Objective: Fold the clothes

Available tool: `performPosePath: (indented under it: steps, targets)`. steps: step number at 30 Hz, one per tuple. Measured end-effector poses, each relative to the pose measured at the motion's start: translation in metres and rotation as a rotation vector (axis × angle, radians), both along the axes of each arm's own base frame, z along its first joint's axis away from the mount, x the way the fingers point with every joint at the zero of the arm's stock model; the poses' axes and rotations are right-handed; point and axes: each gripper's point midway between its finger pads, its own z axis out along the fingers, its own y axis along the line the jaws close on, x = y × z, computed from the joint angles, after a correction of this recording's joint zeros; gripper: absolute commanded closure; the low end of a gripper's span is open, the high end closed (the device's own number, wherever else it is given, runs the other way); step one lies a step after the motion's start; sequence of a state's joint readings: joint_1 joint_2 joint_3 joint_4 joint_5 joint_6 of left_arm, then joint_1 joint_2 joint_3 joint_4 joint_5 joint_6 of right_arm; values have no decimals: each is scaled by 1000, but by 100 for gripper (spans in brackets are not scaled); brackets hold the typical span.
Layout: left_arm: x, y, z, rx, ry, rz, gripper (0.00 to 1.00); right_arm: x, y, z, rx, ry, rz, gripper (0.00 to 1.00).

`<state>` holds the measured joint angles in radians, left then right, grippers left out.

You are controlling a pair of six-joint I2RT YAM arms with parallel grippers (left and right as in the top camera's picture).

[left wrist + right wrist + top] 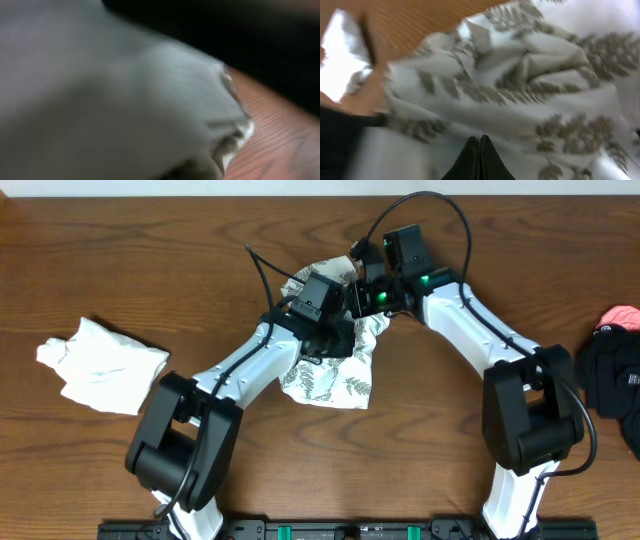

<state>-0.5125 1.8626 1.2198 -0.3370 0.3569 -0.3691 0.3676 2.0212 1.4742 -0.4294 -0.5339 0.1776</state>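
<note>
Spotted the fern-print garment (pixel 335 380) bunched midway across the table (pixel 120 240), nearer the far edge. Caught the right gripper (pixel 480 139) pressed together right above it; couldn't tell with the left gripper (pixel 335 340), buried in cloth. Noticed a white garment (pixel 100 365) near the left edge, black garment (pixel 615 385) at the right edge.

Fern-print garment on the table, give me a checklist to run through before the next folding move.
1. Fern-print garment lying flat: not ok, it is bunched and creased.
2. Right pincer closed: ok, its fingers are together above the cloth. Whether fabric is pinched: cannot tell.
3. Left pincer state: cannot tell, the left wrist view shows only blurred cloth and some table.
4. White garment out of the way: ok, it lies apart at the left.
5. Black garment out of the way: ok, it sits at the right edge of the table.
</note>
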Motion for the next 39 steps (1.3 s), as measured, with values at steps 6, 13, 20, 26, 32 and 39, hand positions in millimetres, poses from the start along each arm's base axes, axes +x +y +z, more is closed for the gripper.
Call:
performPosePath:
  steps: [6,13,20,26,32,39]
  targets:
    - [3,9,50,-6,-114,23,78,-2,-5,-29,-52,49,-8,98]
    - [-3,43,107,80,-261,87,66,-7,-4,-45,-60,71,25,97]
    - [-1,79,116,217,-315,150,65,-9,4,-36,-3,50,85,87]
    - [14,113,99,282,-272,236,67,-8,2,11,73,-20,105,92]
    - [29,148,65,288,-158,331,85,-21,7,101,146,-190,139,96]
    - [30,149,34,189,-24,320,89,-61,49,79,135,-84,257,97]
